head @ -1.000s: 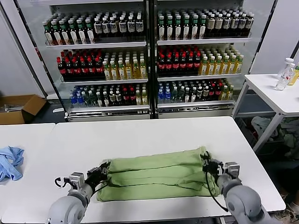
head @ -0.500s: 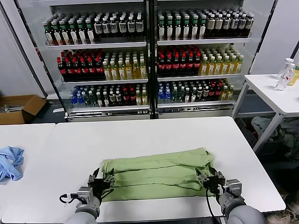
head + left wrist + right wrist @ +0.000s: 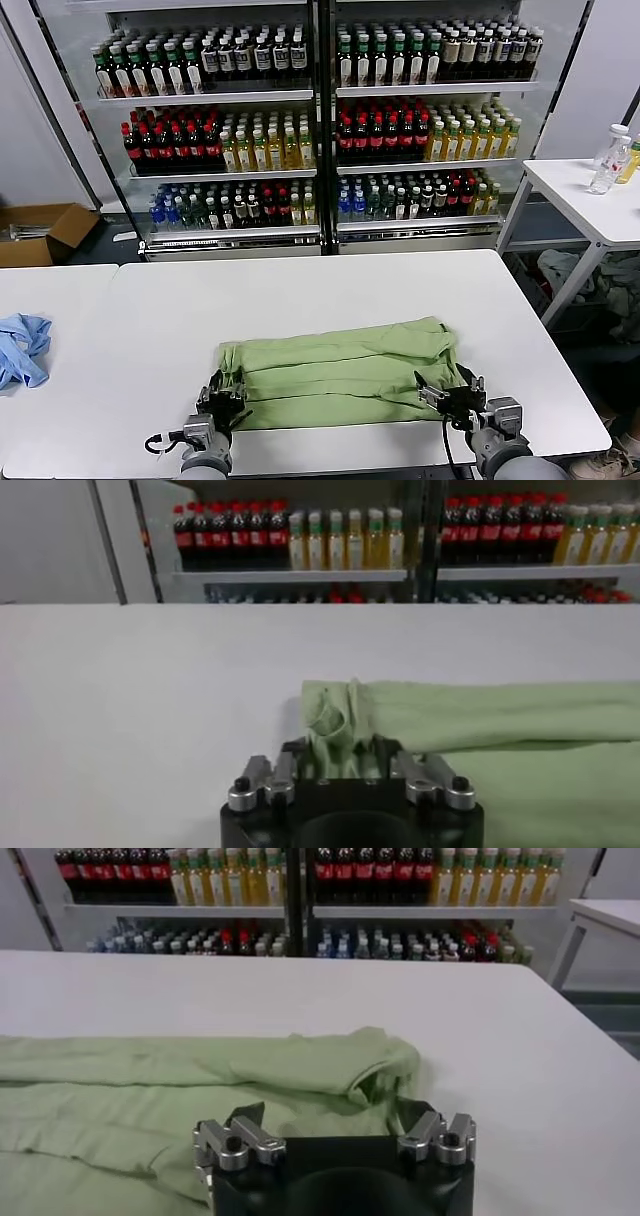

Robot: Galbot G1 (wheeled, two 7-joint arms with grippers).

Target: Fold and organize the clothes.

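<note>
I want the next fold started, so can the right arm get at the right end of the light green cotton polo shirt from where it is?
Probably yes: the right gripper sits open at the light green cotton polo shirt's near right corner, nothing between them.

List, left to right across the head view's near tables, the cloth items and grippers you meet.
Crumpled light blue garment → left gripper → long folded light green cotton polo shirt → right gripper.

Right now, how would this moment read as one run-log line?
shirt: folded into long band on table | left hand: at shirt's left end | right hand: open at right end, holding nothing
</note>
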